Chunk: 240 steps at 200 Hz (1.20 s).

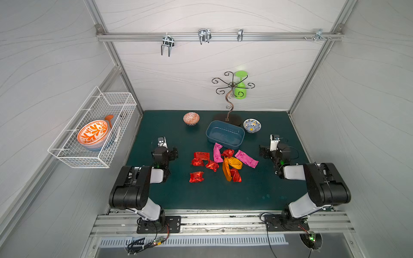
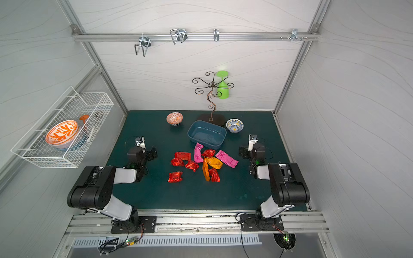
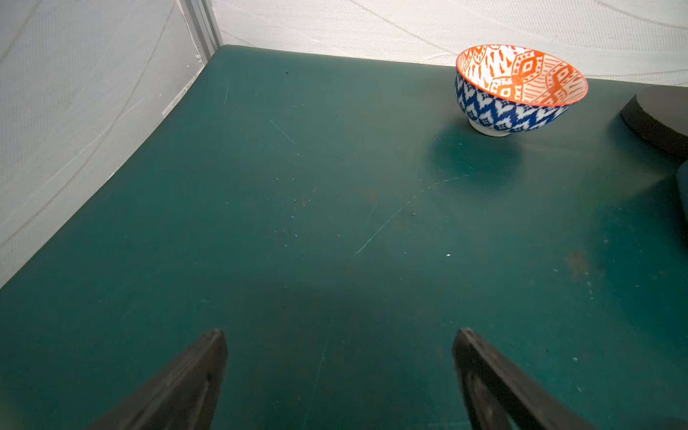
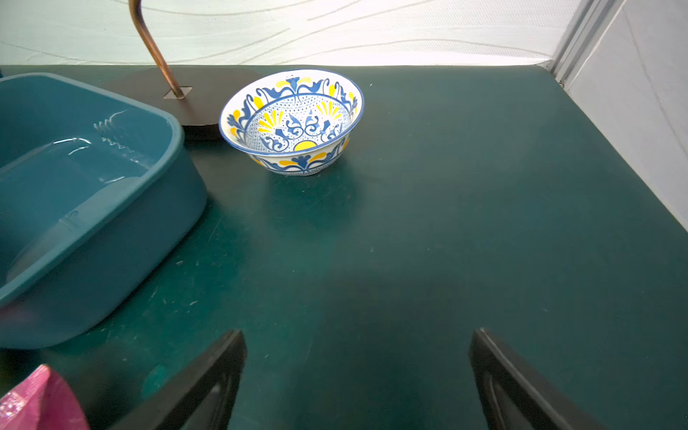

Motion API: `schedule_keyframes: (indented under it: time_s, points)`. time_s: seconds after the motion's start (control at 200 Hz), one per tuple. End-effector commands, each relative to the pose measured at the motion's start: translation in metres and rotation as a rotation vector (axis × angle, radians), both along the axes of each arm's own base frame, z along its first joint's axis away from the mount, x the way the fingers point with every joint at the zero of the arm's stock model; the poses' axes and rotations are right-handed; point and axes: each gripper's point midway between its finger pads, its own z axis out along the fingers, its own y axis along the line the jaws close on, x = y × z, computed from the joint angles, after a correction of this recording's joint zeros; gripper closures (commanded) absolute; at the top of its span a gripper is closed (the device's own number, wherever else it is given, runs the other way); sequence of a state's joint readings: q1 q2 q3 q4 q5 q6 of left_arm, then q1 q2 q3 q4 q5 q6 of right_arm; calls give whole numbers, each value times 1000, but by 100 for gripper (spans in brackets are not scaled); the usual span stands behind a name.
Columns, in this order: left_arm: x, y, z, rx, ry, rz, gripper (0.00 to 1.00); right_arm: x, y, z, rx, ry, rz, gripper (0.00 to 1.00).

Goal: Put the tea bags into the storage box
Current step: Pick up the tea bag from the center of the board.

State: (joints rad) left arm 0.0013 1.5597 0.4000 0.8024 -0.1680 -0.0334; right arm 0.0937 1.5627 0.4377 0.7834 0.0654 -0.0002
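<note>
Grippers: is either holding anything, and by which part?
Nothing is held. The left gripper and right gripper are open and empty; the tea bags lie on the mat.

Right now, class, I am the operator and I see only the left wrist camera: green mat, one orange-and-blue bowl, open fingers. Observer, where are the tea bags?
Observer: The tea bags lie in a loose heap in the middle of the mat, all of them outside the box.
Operator: So is the box empty?
Observer: Yes, the blue box has nothing in it; one pink packet reaches right up to its near wall.
Operator: And the arm I cannot see?
Observer: The right gripper is open and holds nothing, and it is off to the side of the heap.
</note>
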Motion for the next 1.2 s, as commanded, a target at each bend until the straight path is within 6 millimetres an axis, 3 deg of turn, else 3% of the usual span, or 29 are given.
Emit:
schedule_keyframes:
  time_s: [0.0, 0.72, 0.87, 0.996, 1.101, 1.196]
  points:
    - [10, -1, 18, -7, -63, -6, 1, 2, 0, 1, 12, 0, 1, 1]
    - [9, 0, 19, -14, -63, -12, 0, 2, -1, 2, 9, -4, -3, 1]
    - [19, -15, 40, 23, 36, -62, 1, 2, -12, 25, -57, 55, -128, 2]
    - [14, -28, 68, 105, 22, -5, 1, -4, 4, 48, -39, 204, -140, 6]
    - [5, -34, 83, -32, 25, 62, 2, -22, 15, 60, -63, 342, -181, 8]
    - [-8, -42, 85, -198, 78, 111, 3, -48, 34, 62, 51, 480, -145, 12]
